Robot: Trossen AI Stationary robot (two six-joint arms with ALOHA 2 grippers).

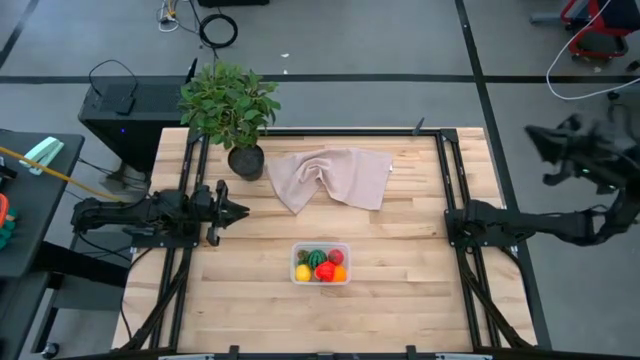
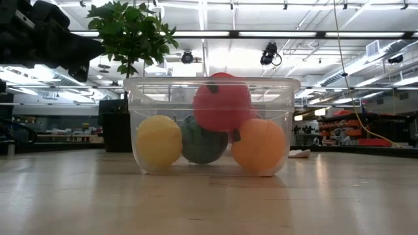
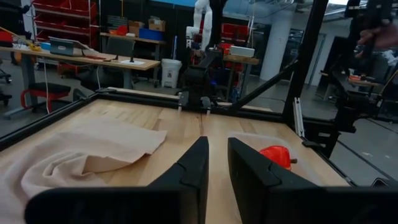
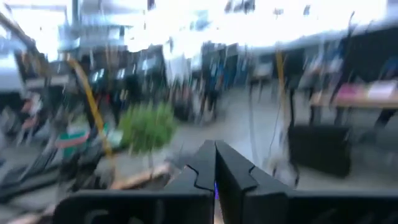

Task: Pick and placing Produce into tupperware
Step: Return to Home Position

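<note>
Six toy produce pieces (image 1: 320, 265) sit inside the small clear rectangular plastic tupperware (image 1: 320, 245), which stands near the front middle of the light wooden table (image 1: 420, 300). From above you can count them one by one: one round dark green piece (image 1: 318, 258), one small dark green piece, one yellow piece (image 1: 303, 272), one orange piece (image 1: 340, 273), one bright red piece (image 1: 324, 271) and one darker red piece (image 1: 335, 257).

Drop to the low view and you get what the overhead hides. A red piece rides on top of the pile, while yellow, green and orange rest on the container floor. You only count four clearly there (the second red and the small green are mostly hidden behind the others).

The left gripper (image 1: 240, 210) hovers over the table's left side, well apart from the tupperware and pointing toward the middle. Its wrist view tells you what the overhead cannot: its fingers (image 3: 196, 165) stand a narrow gap apart and hold nothing. That view catches just one red piece over the container's rim.

The right gripper (image 4: 216, 152) is lifted off past the table's right edge, fingers pressed together and empty.

One crumpled beige cloth (image 1: 335, 178) lies behind the tupperware, and one leafy green potted plant (image 1: 228, 100) stands at the back left.
</note>
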